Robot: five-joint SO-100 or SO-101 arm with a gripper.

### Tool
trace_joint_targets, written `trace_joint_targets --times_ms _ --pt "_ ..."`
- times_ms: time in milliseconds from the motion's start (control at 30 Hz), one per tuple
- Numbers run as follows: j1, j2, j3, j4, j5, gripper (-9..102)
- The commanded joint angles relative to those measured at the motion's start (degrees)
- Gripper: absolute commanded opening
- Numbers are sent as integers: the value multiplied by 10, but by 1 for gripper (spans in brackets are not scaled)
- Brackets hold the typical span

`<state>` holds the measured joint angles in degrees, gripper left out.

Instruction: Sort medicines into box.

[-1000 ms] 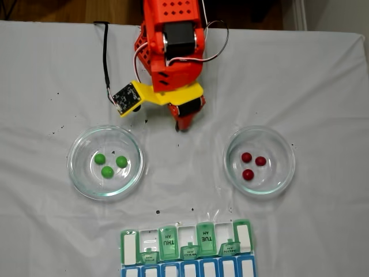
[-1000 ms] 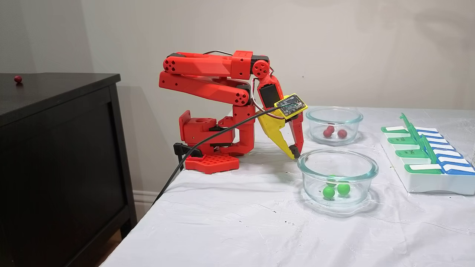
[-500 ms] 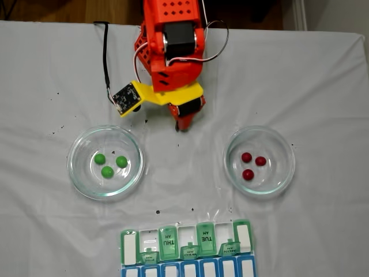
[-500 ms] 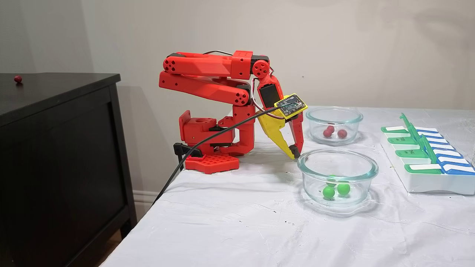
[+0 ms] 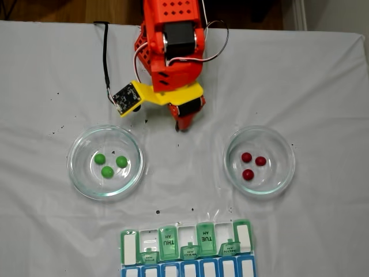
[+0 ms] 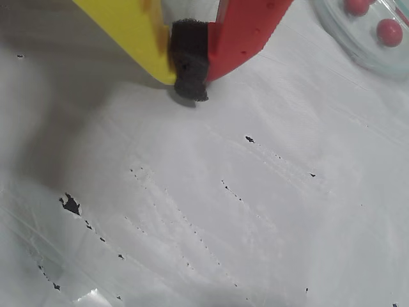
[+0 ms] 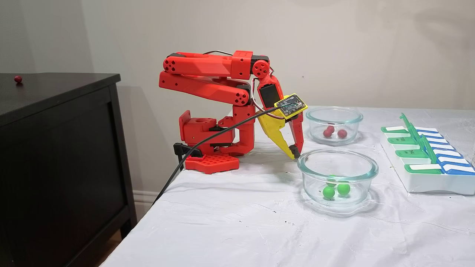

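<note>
In a fixed view from above, a clear glass dish is seen at left on the white table cover, with three green pills lying inside it, close together. Between the two dishes and further back, the folded red arm is seen; the gripper points down at the cover, tips close to the cloth. A small circuit board on a yellow mount sits beside the wrist. At right, a second glass dish is seen, with three dark red pills in it. At the bottom edge, the pill organizer is lying flat, well apart from both dishes; several green lids are raised, THU and TUE can be read, and a blue row adjoins below.

In the wrist view, the yellow finger and the red finger are pressed together on their own dark foam pad, nothing else pinched between them. Black specks are scattered over the cloth.

In a fixed view from the side, a dark cabinet is seen at left, with one small red ball on top. The gripper tip is just behind the rim of the green-pill dish.
</note>
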<state>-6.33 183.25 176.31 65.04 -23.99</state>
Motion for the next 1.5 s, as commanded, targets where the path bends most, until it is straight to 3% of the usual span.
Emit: trace_joint_targets --times_ms 0,133,200,267,567,900,1200,1467 --pt "-4 4 -51 6 1 0" --pt "-51 4 -51 7 -9 0" --pt "-69 4 -52 3 64 0" --pt "-73 4 -69 -17 76 0" --pt "-102 -1 -260 25 58 0" --pt "-162 -272 -523 29 99 0" --pt "-250 -257 -508 -6 105 0" --pt "-281 -355 -590 13 138 0"
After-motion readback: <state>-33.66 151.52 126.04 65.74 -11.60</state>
